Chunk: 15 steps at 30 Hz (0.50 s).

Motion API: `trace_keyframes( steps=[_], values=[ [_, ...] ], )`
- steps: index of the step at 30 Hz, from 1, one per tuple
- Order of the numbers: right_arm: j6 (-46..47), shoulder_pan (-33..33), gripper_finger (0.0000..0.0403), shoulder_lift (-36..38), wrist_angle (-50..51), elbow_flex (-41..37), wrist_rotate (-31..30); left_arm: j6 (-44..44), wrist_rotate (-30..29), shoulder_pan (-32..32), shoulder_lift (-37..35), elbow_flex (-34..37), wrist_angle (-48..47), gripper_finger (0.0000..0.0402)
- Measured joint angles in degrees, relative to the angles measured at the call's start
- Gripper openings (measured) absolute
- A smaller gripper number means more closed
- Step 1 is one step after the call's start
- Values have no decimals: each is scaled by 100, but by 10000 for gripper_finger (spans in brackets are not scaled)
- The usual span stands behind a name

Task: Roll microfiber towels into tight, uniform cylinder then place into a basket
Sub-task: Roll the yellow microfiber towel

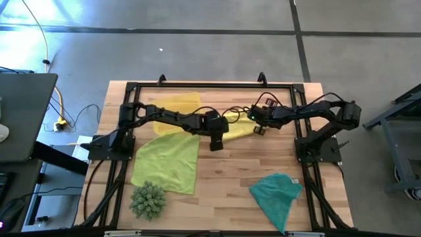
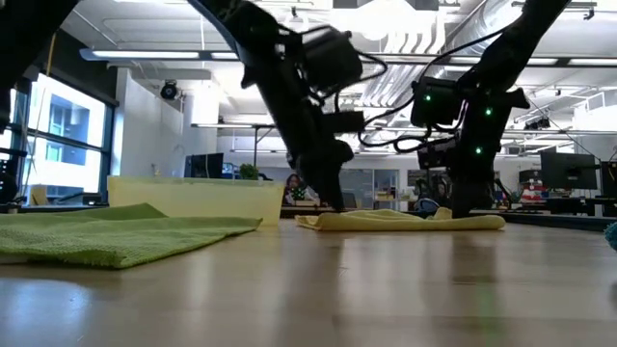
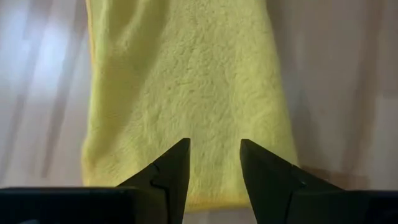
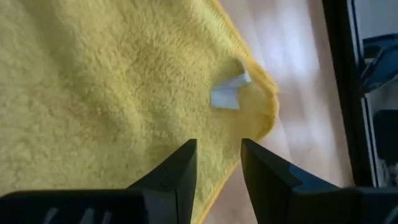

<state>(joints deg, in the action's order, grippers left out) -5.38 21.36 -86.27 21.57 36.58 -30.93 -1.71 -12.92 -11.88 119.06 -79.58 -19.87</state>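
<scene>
Grippers poised low at opposite ends of yellow towel point(image 1: 233, 128): left gripper point(image 3: 214, 163) and right gripper point(image 4: 217, 160) jaws parted, nothing clasped, cloth edge just ahead between tips, likely for starting an even roll.

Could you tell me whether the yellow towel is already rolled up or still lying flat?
Flat, folded into a strip, not rolled: the yellow towel lies low on the table, its surface spread beneath the left gripper and right gripper.
</scene>
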Motion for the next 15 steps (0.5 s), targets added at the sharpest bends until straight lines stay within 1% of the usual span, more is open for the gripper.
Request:
trace_keyframes(
  steps=[2,3,5,6,8,11,15],
  values=[
    [315,-47,116,100,52,41,212,249,224,-36,68,7,-51,129],
    [545,-71,116,184,86,58,468,368,303,-53,92,12,-75,129],
    [1100,-140,116,355,156,78,890,542,446,-34,192,-17,78,129],
    [1426,-180,116,417,158,81,1115,641,532,-21,203,3,0,129],
    [2093,-264,116,518,227,81,1399,822,768,28,210,-4,4,129],
    [2871,-453,116,536,320,66,1521,1131,1305,156,238,-10,65,129],
    [3400,-687,116,517,343,-158,1463,1367,1822,426,246,-6,264,129]
  ],
)
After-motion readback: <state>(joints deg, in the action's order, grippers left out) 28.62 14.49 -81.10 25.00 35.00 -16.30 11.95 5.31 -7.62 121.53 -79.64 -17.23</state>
